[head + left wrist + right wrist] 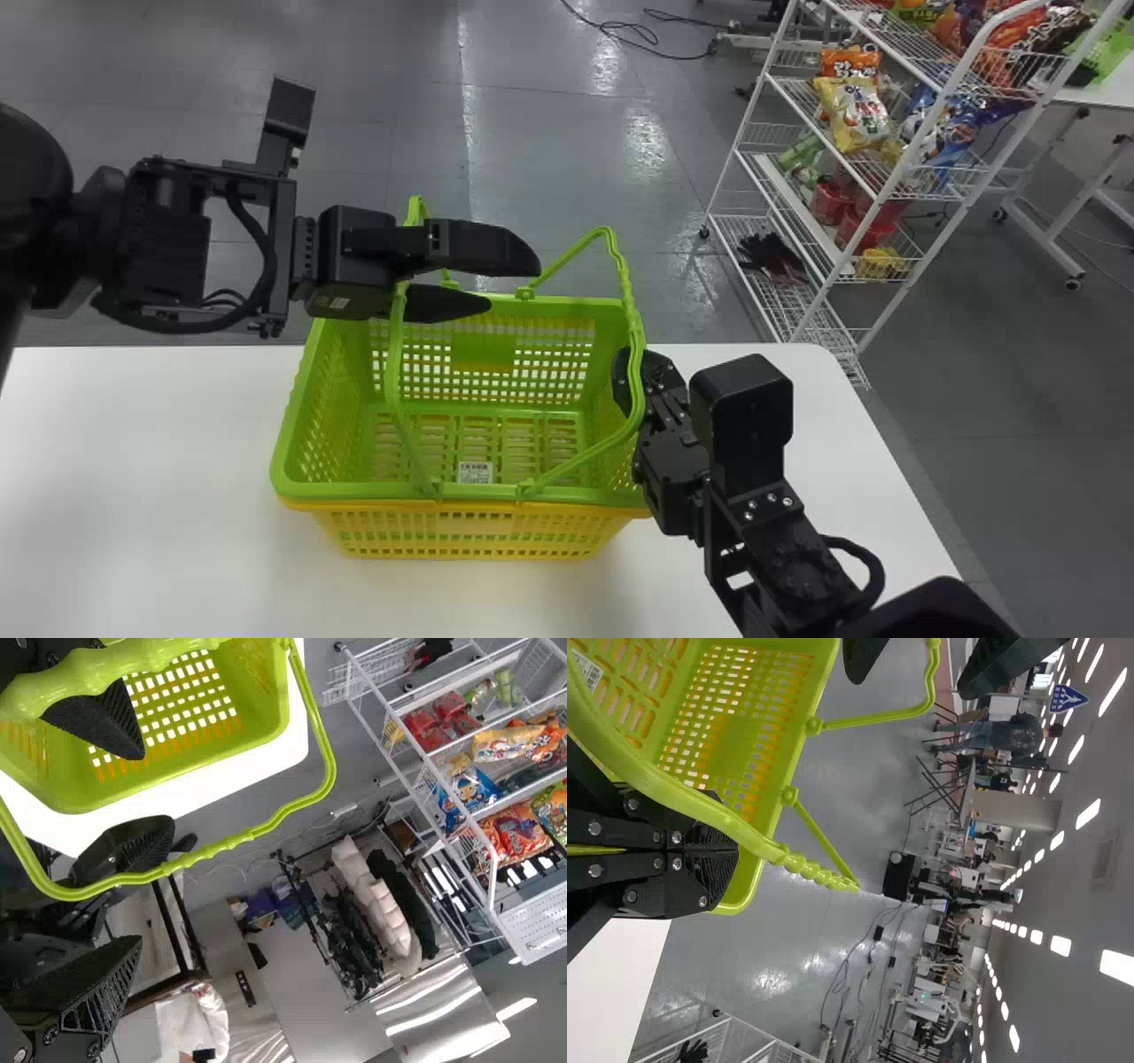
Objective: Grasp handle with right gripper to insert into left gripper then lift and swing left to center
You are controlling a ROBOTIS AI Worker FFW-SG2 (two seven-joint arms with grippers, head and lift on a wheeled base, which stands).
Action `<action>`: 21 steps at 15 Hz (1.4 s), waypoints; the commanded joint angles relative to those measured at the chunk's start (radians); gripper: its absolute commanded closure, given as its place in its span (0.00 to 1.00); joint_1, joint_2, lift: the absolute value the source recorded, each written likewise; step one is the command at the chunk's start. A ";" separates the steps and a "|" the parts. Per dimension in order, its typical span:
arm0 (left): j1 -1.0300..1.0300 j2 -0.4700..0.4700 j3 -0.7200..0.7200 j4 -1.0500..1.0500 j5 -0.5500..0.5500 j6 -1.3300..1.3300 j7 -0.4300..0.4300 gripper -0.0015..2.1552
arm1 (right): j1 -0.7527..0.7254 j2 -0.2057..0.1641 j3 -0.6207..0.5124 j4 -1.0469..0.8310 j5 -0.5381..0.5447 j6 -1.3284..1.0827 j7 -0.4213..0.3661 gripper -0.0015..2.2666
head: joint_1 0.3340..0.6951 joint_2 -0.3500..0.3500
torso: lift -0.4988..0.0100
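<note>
Holding the right claw narrow beside the nearer right handle, gaping wide with the left claw; probably needing to bring that handle leftward over the basket on the bench.

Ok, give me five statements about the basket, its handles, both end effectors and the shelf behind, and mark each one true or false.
1. The green basket sits inside a yellow basket on the white table. True.
2. Both handles are folded down flat. False: the left handle and the right handle both stand raised.
3. The left end effector is closed. False: the fingers of the left end effector are spread apart.
4. The right end effector has its fingers together. True.
5. The wire shelf stands behind on the robot's left. False: the wire shelf is behind on its right.
</note>
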 commanded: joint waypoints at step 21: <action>-0.044 -0.065 -0.064 0.030 -0.080 -0.034 -0.012 0.04 | -0.033 0.029 0.143 -0.018 0.066 0.043 -0.012 0.96 | 1.00 0.26 | 0.80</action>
